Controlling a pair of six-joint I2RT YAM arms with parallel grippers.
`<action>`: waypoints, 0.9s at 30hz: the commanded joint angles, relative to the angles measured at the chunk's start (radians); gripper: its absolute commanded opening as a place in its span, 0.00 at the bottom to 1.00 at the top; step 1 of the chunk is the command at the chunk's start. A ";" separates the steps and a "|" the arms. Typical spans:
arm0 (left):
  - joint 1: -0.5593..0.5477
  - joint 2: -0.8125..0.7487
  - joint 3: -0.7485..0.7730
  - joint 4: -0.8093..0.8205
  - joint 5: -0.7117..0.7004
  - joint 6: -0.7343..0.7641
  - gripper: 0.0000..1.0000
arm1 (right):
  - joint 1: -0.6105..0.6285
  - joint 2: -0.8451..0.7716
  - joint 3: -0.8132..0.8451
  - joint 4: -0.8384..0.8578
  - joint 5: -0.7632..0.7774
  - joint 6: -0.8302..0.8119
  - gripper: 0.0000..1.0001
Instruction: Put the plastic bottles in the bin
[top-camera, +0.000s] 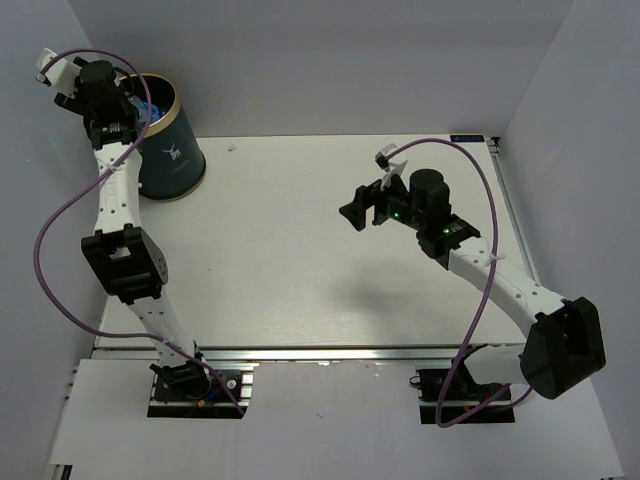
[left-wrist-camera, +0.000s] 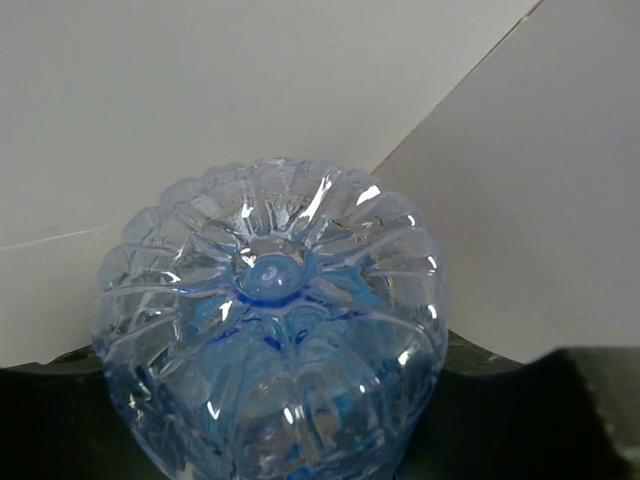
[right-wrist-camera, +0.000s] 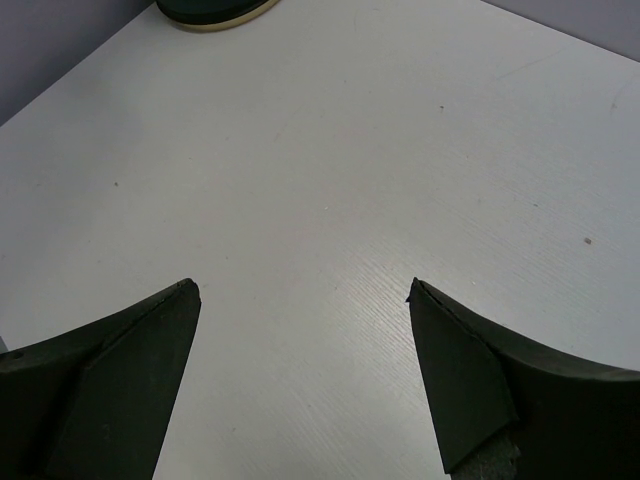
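One bottle (left-wrist-camera: 270, 320) fills the left wrist view, seen base-on: clear ribbed plastic with a blue tint, the bottom pressed into a ring of petals around a small round dimple. No label or writing shows from this end. Dark fingers (left-wrist-camera: 50, 420) press against both of its sides, so the left gripper (top-camera: 135, 105) is clamped on the bottle. Behind it are only pale walls (left-wrist-camera: 200, 100).

From the top camera that gripper hangs just left of the open mouth of the bin (top-camera: 175, 160), at the table's far left corner. A glint of blue and clear plastic shows against the black inside (whether this is the held bottle or others already in there, I cannot tell). The bin is a dark teal cylinder with a gold-tan rim and a small white logo (top-camera: 174, 154), too small to read.

Well apart, over the right half of the white, faintly grained table (top-camera: 300, 280), the right gripper (top-camera: 355, 212) hovers with its jaws spread and nothing between them. Its own camera shows two black wedge-shaped fingers (right-wrist-camera: 120, 370) and, at the top edge, the bin's foot (right-wrist-camera: 210, 8).
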 joint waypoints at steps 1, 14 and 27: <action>-0.005 -0.034 0.052 0.035 0.035 0.001 0.40 | -0.007 0.006 -0.003 0.037 0.017 -0.022 0.89; -0.021 0.098 0.028 0.245 0.158 0.062 0.52 | -0.016 0.027 -0.005 0.033 0.054 -0.055 0.89; -0.147 0.154 -0.011 0.353 -0.003 0.340 0.93 | -0.019 0.098 0.021 -0.006 0.081 -0.074 0.89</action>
